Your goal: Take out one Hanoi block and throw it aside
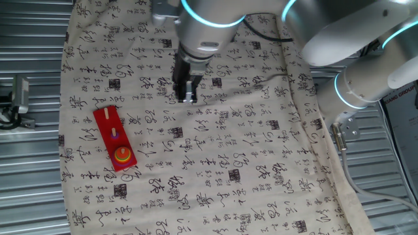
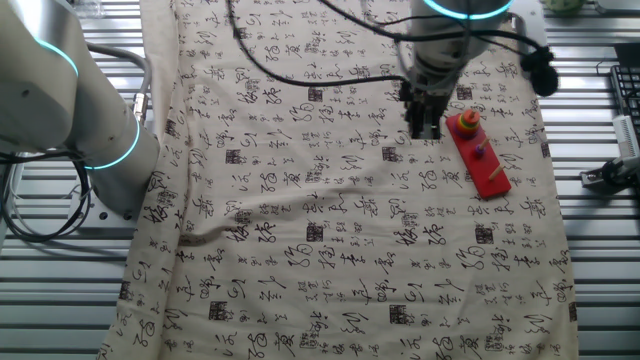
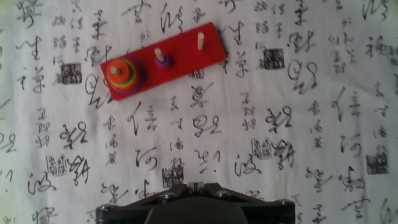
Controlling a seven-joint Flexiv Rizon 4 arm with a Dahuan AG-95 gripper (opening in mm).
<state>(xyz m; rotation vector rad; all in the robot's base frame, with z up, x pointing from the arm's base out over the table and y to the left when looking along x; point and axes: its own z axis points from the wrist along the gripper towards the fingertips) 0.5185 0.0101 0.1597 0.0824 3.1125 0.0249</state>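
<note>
The small flat round orange-red Hanoi block (image 3: 118, 73) sits on top of a stack of coloured discs on the end peg of the long red rectangular peg board (image 3: 183, 50), with a green disc (image 3: 132, 79) showing beneath it. A small purple ring (image 3: 163, 60) sits on the middle peg; the third peg is bare. The board lies on a white cloth printed with black calligraphy (image 1: 248, 163). The two-finger gripper (image 1: 187, 90) hangs above the cloth, well apart from the board. Its fingers are pressed together.
</note>
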